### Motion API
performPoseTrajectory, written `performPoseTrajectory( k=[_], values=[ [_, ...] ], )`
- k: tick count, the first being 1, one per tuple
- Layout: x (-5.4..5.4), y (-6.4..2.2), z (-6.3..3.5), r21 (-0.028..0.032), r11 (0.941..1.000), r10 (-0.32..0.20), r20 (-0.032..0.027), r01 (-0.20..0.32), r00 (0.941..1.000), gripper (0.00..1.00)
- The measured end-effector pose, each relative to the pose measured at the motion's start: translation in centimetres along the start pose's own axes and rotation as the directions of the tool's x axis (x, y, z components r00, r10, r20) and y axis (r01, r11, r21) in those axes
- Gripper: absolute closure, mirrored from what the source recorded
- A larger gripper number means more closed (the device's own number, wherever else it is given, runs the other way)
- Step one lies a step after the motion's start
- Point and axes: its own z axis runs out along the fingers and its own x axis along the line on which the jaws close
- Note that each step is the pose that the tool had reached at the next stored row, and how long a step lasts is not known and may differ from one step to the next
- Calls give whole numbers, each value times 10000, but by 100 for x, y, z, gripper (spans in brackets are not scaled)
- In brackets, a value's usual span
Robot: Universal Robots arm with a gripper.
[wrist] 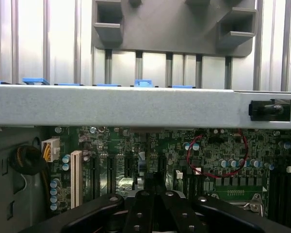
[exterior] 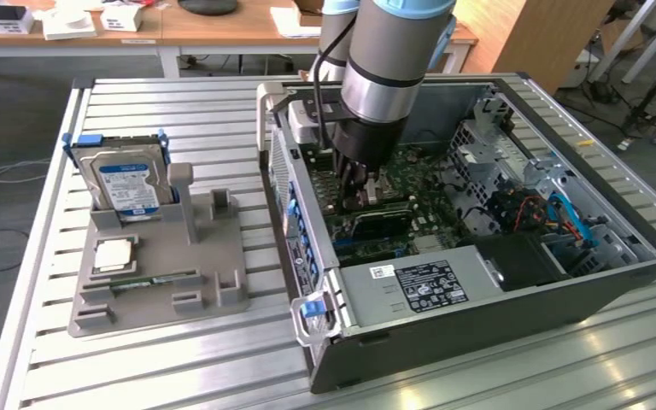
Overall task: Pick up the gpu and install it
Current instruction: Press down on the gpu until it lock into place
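Black two-finger gripper [exterior: 357,198] shut, low inside open grey computer case [exterior: 601,290] – dark flat gpu card [exterior: 376,224] just below it, over green motherboard [wrist: 223,160]. Risk: card tilts, misses slot – connector damage.

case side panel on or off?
Off. The case lies on its side, open on top; the motherboard is exposed and the gripper reaches inside.

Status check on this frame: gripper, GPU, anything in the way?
Gripper shut, down inside open PC case over motherboard. GPU lying on the board just below it; grip on it unclear. Nothing visibly blocking.
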Motion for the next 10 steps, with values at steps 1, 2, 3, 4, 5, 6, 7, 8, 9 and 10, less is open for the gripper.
performPoseTrajectory(
  k=[1,2,3,4,5,6,7,8,9,10],
  values=[
    [0,0,2,0,10000,0,0,0,10000,89],
    [0,0,10,8,10000,-1,3,1,10000,89],
    [0,1,17,15,10000,0,1,0,10000,89],
    [1,2,18,15,10000,0,-2,0,10000,89],
    [1,2,18,15,10000,0,-1,0,10000,89],
    [1,2,18,15,10000,0,-2,0,10000,89],
    [1,2,19,15,10000,0,-1,0,10000,89],
    [1,1,19,16,10000,-1,0,1,10000,89],
    [1,1,21,16,10000,0,-1,0,10000,89],
    [1,1,24,17,10000,-1,-3,1,10000,89]
  ],
)
